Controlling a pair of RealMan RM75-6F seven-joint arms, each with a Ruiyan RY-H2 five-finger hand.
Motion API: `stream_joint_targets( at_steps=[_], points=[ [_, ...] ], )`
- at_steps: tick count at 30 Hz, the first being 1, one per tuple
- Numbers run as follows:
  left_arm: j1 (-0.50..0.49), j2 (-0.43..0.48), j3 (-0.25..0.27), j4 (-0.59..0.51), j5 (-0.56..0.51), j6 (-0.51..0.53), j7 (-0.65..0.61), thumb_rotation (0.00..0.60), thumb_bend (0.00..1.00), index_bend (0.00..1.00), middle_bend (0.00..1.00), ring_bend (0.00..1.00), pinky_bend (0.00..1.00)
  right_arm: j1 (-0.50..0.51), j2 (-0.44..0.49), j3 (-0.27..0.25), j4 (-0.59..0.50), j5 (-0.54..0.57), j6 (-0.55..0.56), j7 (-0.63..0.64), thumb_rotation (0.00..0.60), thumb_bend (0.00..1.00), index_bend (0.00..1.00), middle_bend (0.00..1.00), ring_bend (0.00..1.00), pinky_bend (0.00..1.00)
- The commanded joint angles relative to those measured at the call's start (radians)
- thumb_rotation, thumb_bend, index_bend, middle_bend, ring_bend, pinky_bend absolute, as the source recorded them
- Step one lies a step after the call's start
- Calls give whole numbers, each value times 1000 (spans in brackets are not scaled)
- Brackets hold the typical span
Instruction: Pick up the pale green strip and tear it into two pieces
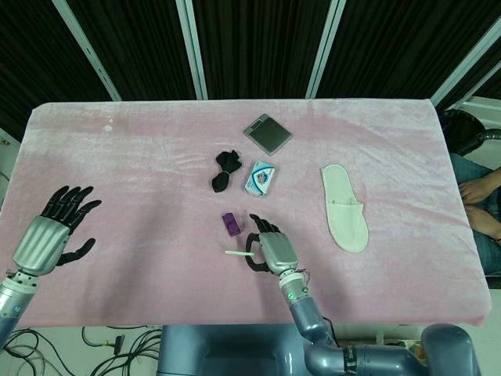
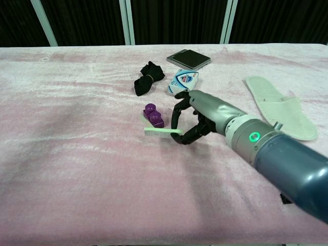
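My right hand [image 1: 272, 250] [image 2: 201, 117] pinches one end of the pale green strip [image 1: 236, 253] [image 2: 161, 131] and holds it lifted off the pink cloth. The strip sticks out level to the left of the hand, in front of a purple brick [image 2: 153, 115]. My left hand [image 1: 56, 229] hovers far off at the table's left edge with its fingers spread and nothing in it. The chest view does not show the left hand.
A purple brick [image 1: 229, 223], a black cloth bundle [image 1: 225, 169], a blue-and-white packet [image 1: 260, 178], a dark flat device [image 1: 267, 134] and a white slipper [image 1: 344, 206] lie on the pink tablecloth [image 1: 141, 157]. A seated person [image 1: 479, 196] is at the right edge.
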Motion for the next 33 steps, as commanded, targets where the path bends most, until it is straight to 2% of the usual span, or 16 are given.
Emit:
stream_joint_targets(
  at_steps=[1,5,10,19,25,33],
  points=[
    [-27,8,-4,-30,12,-30,-13,600,311,162,20,0,0,3,171,53,-129,29,-99,30,600,488,693,30,76,148],
    [-78,24,-22,-81,25,-78,-22,600,311,182,24,0,0,18,307,101,-203,69,-191,61,600,488,695,29,75,148],
    [-157,39,-70,-144,1,-167,-9,600,311,205,29,0,0,56,448,138,-257,105,-315,84,600,488,699,28,74,148],
    [-311,44,-149,-237,-135,-422,20,600,313,261,29,0,0,130,599,193,-316,110,-465,159,600,489,707,25,74,147],
    [-357,24,-170,-281,-196,-493,51,600,315,288,29,0,0,187,632,200,-322,145,-494,190,600,489,712,25,74,148],
    [-392,4,-182,-325,-237,-533,76,600,328,343,29,0,0,273,595,167,-309,181,-464,198,600,498,712,24,75,148]
  ],
)
